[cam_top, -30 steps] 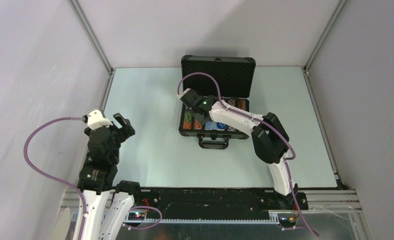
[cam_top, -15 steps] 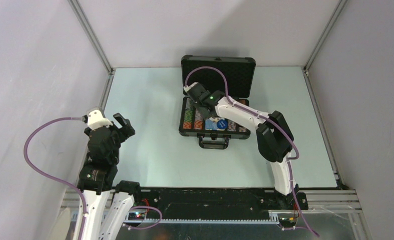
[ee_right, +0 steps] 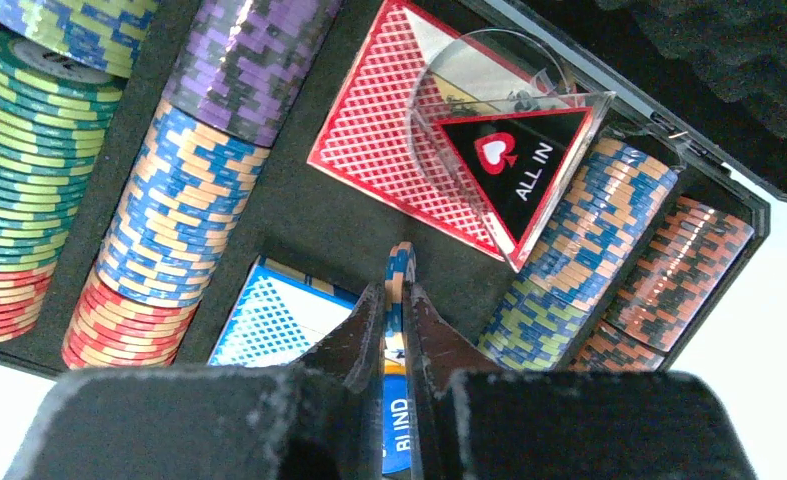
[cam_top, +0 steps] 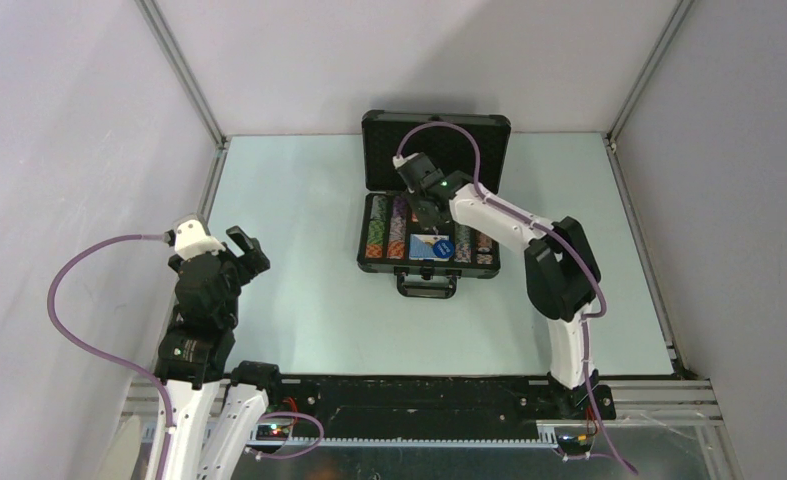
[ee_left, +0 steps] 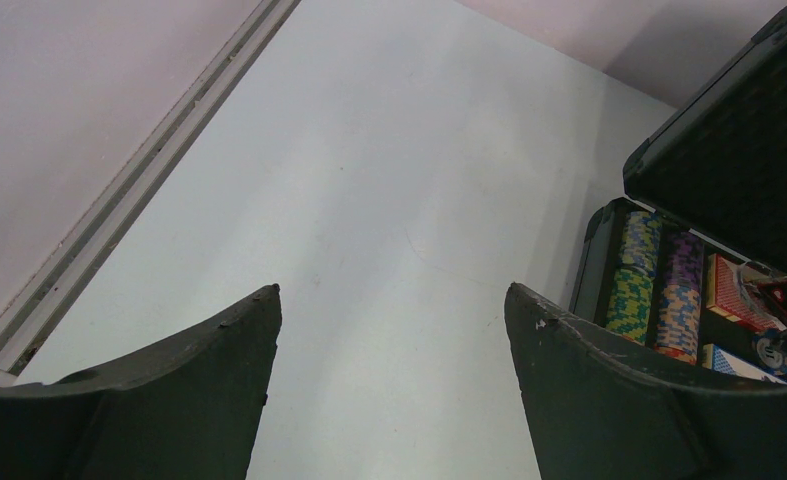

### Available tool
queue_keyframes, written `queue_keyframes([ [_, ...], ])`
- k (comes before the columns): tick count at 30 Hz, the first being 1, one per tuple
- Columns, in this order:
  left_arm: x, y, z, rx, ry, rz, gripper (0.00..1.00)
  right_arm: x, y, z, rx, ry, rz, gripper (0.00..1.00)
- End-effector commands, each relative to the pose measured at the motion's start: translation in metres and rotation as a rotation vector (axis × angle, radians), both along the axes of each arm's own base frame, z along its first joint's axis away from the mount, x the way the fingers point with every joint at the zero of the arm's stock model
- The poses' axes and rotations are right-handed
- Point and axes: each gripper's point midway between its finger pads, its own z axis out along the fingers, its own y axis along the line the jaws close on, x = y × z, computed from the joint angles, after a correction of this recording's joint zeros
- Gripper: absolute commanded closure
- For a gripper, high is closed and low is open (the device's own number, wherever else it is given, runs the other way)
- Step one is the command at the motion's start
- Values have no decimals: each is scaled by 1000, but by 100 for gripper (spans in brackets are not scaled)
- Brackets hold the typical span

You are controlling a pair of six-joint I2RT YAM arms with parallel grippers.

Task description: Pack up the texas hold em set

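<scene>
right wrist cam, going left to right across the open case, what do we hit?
green-yellow chip row → purple and orange-blue chip row → red-patterned card deck → ALL IN triangular marker → blue-orange chip row → orange-brown chip row

I saw matt black egg-crate foam lining [ee_right: 739, 50] and rows of faintly glossy chips [ee_right: 179, 215]. The triangular marker [ee_right: 514, 165] was clear, shiny plastic. The striped chip [ee_right: 400, 265] pinched in the right gripper [ee_right: 396, 295] looked smooth, and the fingers [ee_right: 349, 345] were rough, dull black.
</scene>
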Motion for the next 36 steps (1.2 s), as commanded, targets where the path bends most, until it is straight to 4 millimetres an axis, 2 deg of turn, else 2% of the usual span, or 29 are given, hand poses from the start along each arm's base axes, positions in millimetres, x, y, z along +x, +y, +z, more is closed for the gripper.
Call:
queue_keyframes([
  [1, 3, 0, 3, 13, -12, -7, 13, -2, -2, 15, 109, 24, -31, 100],
  [8, 4, 0, 3, 13, -13, -7, 13, 0, -14, 5, 113, 53, -57, 100],
  [22, 4, 0, 3, 14, -9, -6, 13, -5, -19, -9, 115, 101, -63, 96],
  [36, 5, 0, 3, 13, -10, -7, 13, -10, -24, -16, 97, 124, -60, 78],
])
